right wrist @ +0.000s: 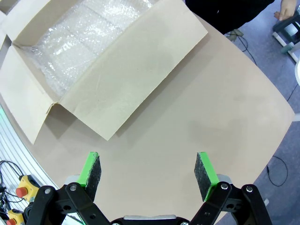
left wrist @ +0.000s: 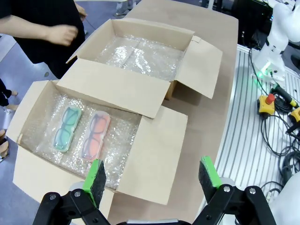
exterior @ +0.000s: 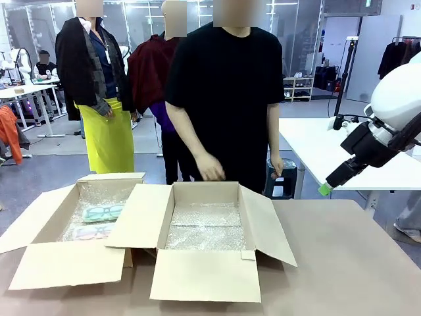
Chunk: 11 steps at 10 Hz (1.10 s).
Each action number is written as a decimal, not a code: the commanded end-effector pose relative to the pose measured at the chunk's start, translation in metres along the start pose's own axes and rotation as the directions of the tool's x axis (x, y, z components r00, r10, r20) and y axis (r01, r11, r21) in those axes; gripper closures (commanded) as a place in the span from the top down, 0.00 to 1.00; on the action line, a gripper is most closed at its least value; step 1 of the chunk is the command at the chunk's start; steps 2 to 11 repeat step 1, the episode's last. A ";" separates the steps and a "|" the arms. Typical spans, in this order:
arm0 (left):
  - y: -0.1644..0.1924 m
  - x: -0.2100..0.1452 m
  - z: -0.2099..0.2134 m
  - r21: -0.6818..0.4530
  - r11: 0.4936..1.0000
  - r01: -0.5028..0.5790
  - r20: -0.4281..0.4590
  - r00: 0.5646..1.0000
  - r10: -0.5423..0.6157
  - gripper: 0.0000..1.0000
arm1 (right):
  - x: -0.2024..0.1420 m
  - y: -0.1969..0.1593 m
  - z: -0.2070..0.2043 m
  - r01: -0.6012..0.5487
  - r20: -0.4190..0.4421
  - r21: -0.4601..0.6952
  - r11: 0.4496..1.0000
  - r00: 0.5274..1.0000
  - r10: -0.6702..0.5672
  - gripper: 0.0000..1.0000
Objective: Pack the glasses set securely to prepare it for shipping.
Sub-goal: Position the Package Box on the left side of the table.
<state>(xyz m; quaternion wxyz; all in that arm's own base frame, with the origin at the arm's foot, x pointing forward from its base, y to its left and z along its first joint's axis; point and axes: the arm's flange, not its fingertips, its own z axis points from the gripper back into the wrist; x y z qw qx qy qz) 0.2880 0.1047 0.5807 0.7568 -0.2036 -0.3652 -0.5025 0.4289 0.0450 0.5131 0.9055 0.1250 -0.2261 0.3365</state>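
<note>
Two wrapped pairs of glasses lie side by side on bubble wrap inside the left cardboard box (left wrist: 42, 140): the mint-green pair (left wrist: 67, 128) and the pale pink pair (left wrist: 96, 136). From the front the mint-green pair (exterior: 102, 212) lies behind the pink pair (exterior: 93, 231). My left gripper (left wrist: 152, 182) hangs open high above that box's near flap, nothing between its pads. My right gripper (right wrist: 149, 169) is open over bare table to the right of the second box (right wrist: 117, 79); its green fingertip (exterior: 324, 189) shows raised at the right.
The second open box (exterior: 204, 234), lined with bubble wrap, holds nothing else. A person in black stands at the far table edge, one hand (exterior: 210, 168) hanging just behind that box. A metal rail with cables and a stop button (left wrist: 266, 104) borders the table.
</note>
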 end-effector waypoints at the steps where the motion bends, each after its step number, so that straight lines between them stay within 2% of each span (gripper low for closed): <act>1: 0.002 0.001 0.002 0.007 1.000 -0.002 -0.009 1.000 0.002 1.00 | -0.001 0.002 0.001 0.000 -0.010 -0.001 1.000 1.000 0.000 1.00; 11: 0.002 0.001 0.002 0.007 1.000 -0.002 -0.009 1.000 0.002 1.00 | -0.001 0.002 0.001 0.000 -0.010 -0.001 1.000 1.000 0.000 1.00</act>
